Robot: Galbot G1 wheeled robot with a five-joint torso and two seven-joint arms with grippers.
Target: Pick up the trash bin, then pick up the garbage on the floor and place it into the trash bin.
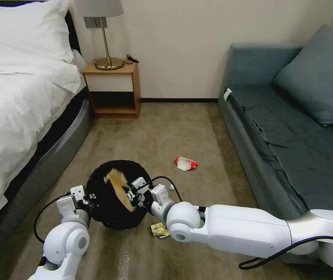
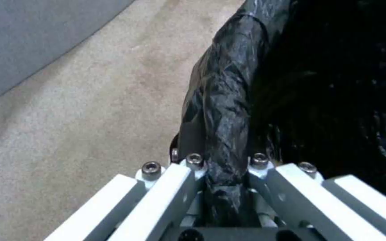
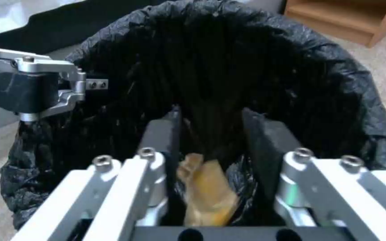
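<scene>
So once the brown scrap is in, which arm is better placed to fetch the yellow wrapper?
The right. Its claw sits open over the trash bin with the brown scrap, and the yellow wrapper lies just beside that arm. The left claw is clamped on the bin's rim, holding it.

- We saw the room evenly and softly lit, with no hard shadows on the carpet (image 1: 166,128).
- The lamp (image 1: 103,31) by the bed (image 1: 14,89) gave no visible glow, and we could not tell where the light came from.
- The white bedding looked nearly washed out, its folds faint.
- The black bag lining the trash bin (image 1: 108,210) swallowed detail; its inside read as almost pure black in both wrist views, with dull grey sheen on the crinkles (image 2: 229,83).
- The brown paper scrap (image 1: 117,181) was smeared by motion blur in the head view.
- In the left wrist view the carpet looked soft and grainy.
- The wall line bowed slightly toward the edges of the head view.
</scene>
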